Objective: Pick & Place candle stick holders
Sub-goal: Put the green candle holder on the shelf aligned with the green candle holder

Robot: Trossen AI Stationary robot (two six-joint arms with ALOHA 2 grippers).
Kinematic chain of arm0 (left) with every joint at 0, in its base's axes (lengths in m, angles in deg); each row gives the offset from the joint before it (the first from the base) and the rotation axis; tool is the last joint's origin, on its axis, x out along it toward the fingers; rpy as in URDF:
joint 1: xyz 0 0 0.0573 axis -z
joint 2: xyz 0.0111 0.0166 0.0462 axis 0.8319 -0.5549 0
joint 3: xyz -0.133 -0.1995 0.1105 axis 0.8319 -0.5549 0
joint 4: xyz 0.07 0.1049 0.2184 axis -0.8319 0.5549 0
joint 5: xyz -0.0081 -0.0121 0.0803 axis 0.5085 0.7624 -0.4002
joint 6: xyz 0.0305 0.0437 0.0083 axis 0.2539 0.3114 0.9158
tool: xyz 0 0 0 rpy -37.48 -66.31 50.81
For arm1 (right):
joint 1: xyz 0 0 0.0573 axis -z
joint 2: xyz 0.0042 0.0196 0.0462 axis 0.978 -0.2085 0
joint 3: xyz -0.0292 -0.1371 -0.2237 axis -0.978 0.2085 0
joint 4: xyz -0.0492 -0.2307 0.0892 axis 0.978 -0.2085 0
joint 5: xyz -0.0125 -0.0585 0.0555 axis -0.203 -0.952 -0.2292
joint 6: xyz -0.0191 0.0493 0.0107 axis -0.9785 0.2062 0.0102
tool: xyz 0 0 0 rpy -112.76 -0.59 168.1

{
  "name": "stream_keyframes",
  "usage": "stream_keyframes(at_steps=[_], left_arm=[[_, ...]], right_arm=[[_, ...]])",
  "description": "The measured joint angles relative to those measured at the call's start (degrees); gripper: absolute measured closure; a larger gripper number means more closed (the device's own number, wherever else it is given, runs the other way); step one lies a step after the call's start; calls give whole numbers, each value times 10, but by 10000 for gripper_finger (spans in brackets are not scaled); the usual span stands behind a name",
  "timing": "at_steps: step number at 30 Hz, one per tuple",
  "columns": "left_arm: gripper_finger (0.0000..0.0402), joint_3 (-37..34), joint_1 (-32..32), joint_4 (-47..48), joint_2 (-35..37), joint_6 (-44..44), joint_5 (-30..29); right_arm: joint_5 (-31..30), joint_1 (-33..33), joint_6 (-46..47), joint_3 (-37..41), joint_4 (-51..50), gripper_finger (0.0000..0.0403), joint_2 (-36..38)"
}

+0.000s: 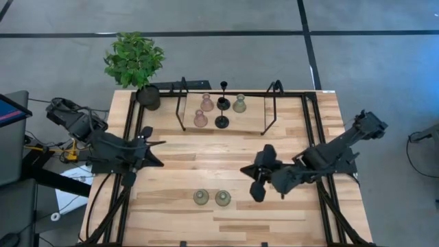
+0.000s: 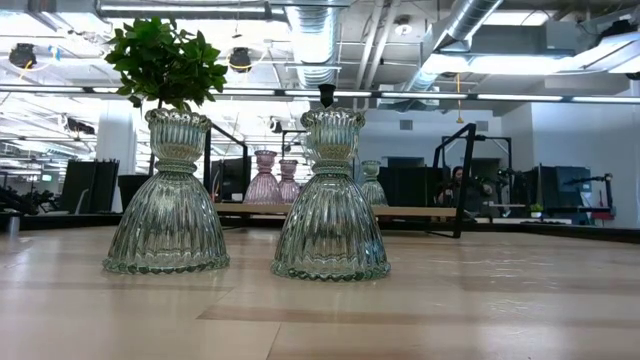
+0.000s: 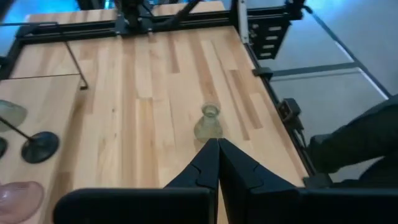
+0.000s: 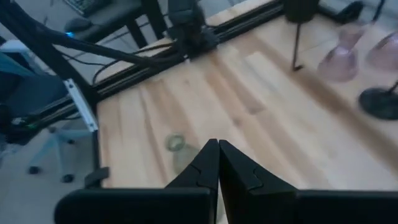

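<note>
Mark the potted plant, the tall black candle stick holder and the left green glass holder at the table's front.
potted plant (image 1: 134, 58), high view, on its leaves.
tall black candle stick holder (image 1: 222, 122), high view, on its round base.
left green glass holder (image 1: 201, 197), high view, on its top rim.

From my left wrist, a pink holder (image 3: 18, 198) and a pale one (image 3: 9, 113) are cut off by the edge; my own fingers (image 3: 208, 165) cover the base of a clear holder (image 3: 208, 122). From my right wrist, a holder (image 4: 176, 146) is blurred
</note>
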Motion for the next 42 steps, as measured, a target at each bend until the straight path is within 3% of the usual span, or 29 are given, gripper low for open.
stream_keyframes(at_steps=[6,12,17,28,39,42], left_arm=[[397,-38,18,-30,43,1,8],[396,-92,28,-136,88,17,11],[396,-134,32,-204,100,32,38],[396,-153,32,-211,102,19,55],[396,-153,31,-209,109,19,53],[396,-153,31,-207,98,10,11]], right_arm=[[60,9,51,1,4,403,-24],[72,17,46,1,-24,403,-25],[133,40,69,1,-43,403,-28],[156,80,181,0,-41,403,-30],[241,95,137,3,66,403,-105],[235,95,110,3,70,403,-104]])
